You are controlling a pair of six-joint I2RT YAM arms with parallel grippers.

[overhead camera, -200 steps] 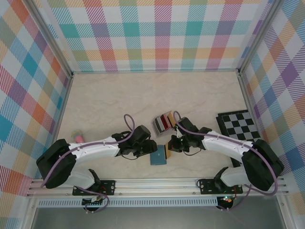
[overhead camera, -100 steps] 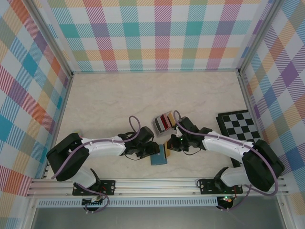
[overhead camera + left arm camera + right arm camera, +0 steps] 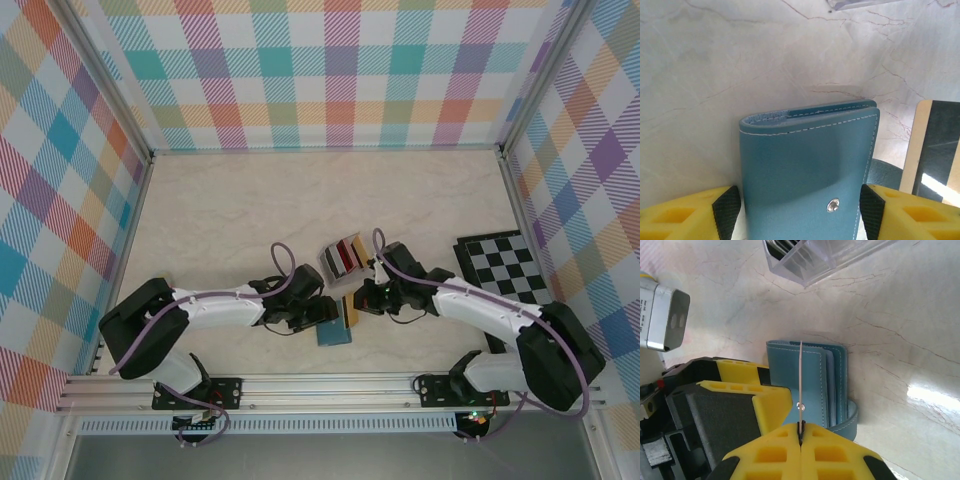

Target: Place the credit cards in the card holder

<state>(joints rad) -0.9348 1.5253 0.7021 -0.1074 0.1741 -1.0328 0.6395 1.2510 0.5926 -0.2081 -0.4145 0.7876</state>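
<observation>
While the left gripper [image 3: 800, 212] straddles the card holder [image 3: 807, 170], its black pads [image 3: 727, 212] sit right at the holder's two side edges. I cannot tell whether they squeeze it or merely flank it. The card holder is teal with pale stitching. It lies on the worktop [image 3: 300, 200] near the front edge, between the two arms [image 3: 333, 328], with a small metal snap stud [image 3: 832, 205] facing up on its cover.

The right gripper [image 3: 800, 432] is closed tight on a gold card [image 3: 930, 150]: its yellow fingers [image 3: 775, 455] meet with the thin card pinched between them. From the right wrist the card shows edge-on, as a fine pale line [image 3: 800, 375] rising from the fingertips across the holder's cover [image 3: 790, 375]. From the left wrist its face shows, gold at the border with a dark band down the middle, standing just beside the holder's right edge. I cannot tell whether it touches the holder. In the top view the right gripper [image 3: 362, 300] holds the card [image 3: 347, 312] at the holder's upper right corner, and the left gripper [image 3: 318, 315] comes in from the other side.

A clear rack [image 3: 343, 257] stands just beyond the holder, with more cards [image 3: 347, 253] in red, black and silver upright in it. A black-and-white chequered board [image 3: 505, 265] lies well apart at the right of the worktop.
</observation>
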